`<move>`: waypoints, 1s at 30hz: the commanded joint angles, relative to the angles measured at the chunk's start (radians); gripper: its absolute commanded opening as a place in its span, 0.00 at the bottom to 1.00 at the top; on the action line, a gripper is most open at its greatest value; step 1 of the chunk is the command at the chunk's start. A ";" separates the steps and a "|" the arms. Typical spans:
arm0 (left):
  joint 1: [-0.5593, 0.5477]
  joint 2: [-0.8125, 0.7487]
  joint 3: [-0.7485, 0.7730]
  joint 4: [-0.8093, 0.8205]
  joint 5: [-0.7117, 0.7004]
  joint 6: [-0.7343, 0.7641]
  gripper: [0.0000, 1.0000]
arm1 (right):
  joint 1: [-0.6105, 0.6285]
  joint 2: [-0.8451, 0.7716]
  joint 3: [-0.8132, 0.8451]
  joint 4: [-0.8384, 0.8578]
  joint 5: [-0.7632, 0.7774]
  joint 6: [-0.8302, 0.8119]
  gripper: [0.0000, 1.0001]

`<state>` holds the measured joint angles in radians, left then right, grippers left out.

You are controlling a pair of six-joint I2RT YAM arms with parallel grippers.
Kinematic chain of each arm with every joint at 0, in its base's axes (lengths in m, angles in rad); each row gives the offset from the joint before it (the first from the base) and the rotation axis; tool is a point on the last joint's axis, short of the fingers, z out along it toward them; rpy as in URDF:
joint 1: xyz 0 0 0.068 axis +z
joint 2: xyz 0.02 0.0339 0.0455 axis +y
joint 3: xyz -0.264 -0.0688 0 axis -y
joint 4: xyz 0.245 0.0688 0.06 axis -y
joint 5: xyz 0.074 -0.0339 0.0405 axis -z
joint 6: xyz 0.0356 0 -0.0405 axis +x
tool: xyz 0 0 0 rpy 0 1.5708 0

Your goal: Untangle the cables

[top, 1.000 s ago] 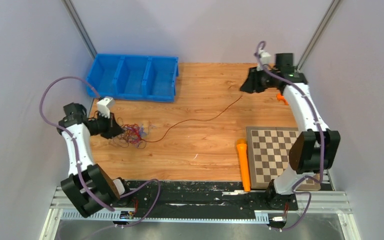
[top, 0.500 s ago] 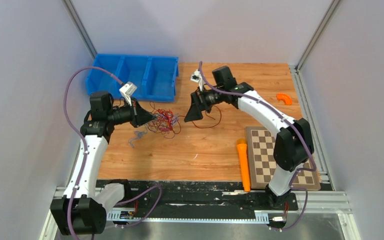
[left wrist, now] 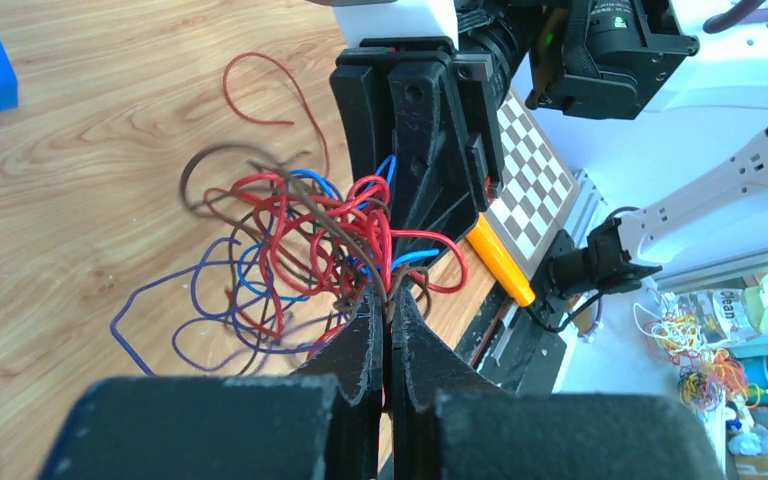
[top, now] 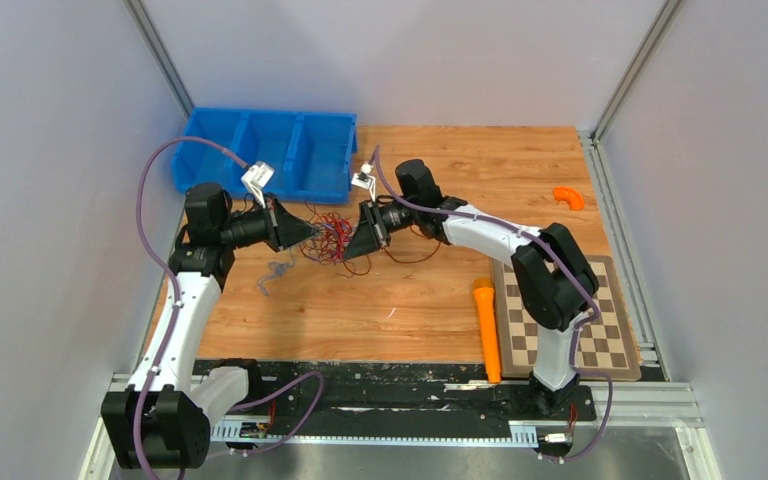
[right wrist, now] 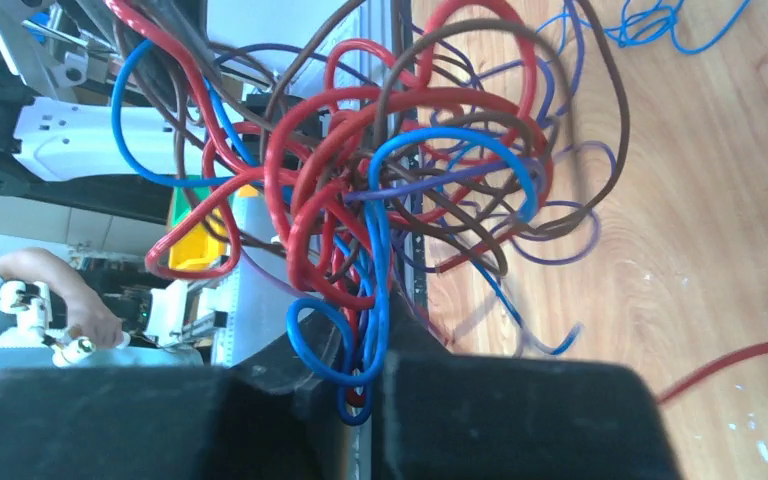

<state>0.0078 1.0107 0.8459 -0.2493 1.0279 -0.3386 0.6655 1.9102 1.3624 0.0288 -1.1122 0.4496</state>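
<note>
The cables (top: 329, 236) are a tangle of thin red, blue, brown and purple wires hanging between my two grippers above the wooden table. My left gripper (top: 310, 232) is shut on brown and red strands at the tangle's left side; in the left wrist view the fingertips (left wrist: 372, 315) pinch them, with the tangle (left wrist: 310, 245) in front. My right gripper (top: 352, 250) is shut on blue and red strands (right wrist: 380, 340) at the right side; the tangle (right wrist: 410, 170) fills its view. A loose bluish wire (top: 275, 271) lies on the table to the left. A reddish wire (top: 415, 256) loops under the right gripper.
A blue three-compartment bin (top: 265, 153) stands at the back left. An orange stick (top: 486, 326) lies beside a chessboard (top: 560, 310) at the front right. A small orange curved piece (top: 567, 197) lies at the back right.
The right arm has swung from the back right corner to the tangle and closed on it. The left arm has carried the tangle right and farther back. The long stretched wire has gone slack.
</note>
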 commanded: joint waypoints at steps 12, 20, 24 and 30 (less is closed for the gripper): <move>0.099 0.053 0.206 -0.638 -0.443 0.564 0.00 | -0.363 -0.281 -0.140 -0.317 0.358 -0.266 0.00; 0.252 0.048 0.138 -0.676 -0.559 0.736 0.00 | -0.594 -0.385 -0.138 -0.464 0.380 -0.407 0.00; 0.299 0.054 0.094 -0.636 -0.623 0.792 0.00 | -0.706 -0.403 -0.098 -0.527 0.382 -0.470 0.00; 0.371 0.098 0.058 -0.589 -0.662 0.841 0.00 | -0.861 -0.391 -0.033 -0.565 0.384 -0.536 0.00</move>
<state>0.3328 1.0916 0.9073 -0.8726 0.4458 0.4179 -0.1337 1.5490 1.2552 -0.5079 -0.7540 -0.0040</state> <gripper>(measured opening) 0.017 0.036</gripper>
